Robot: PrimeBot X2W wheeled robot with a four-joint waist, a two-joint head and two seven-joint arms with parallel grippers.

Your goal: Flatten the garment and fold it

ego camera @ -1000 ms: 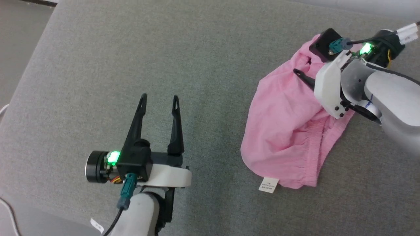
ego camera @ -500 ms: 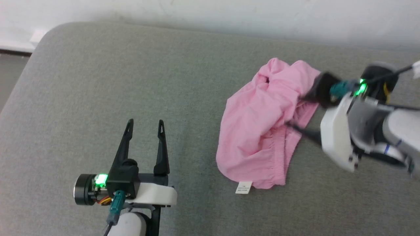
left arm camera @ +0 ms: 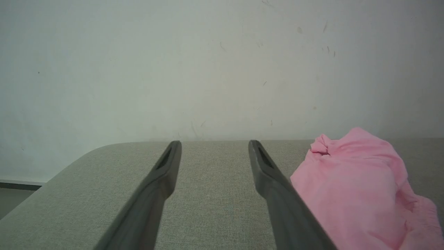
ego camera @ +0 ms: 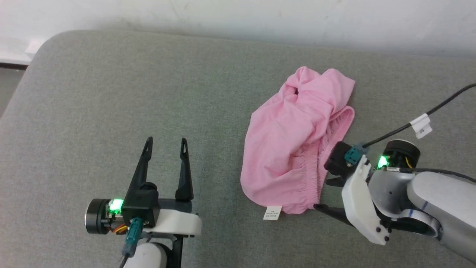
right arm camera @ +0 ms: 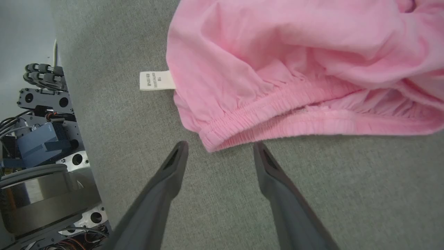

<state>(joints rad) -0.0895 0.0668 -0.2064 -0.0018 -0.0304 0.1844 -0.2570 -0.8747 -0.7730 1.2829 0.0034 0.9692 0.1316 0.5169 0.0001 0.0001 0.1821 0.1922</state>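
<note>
garment (ego camera: 290, 149) on cushion (ego camera: 111, 93), label (ego camera: 272, 212) in front

One garment (ego camera: 293, 149), pink; one care label (ego camera: 272, 212), white. Two grippers: left gripper (ego camera: 166, 140), right gripper (ego camera: 321, 194); two dark fingers (ego camera: 142, 167) each, four total. Two green lights: left light (ego camera: 116, 204), right light (ego camera: 382, 162). One grey cushion (ego camera: 111, 93).

Bright even light, soft shadows, sharp focus, wide-angle wrist views
</note>
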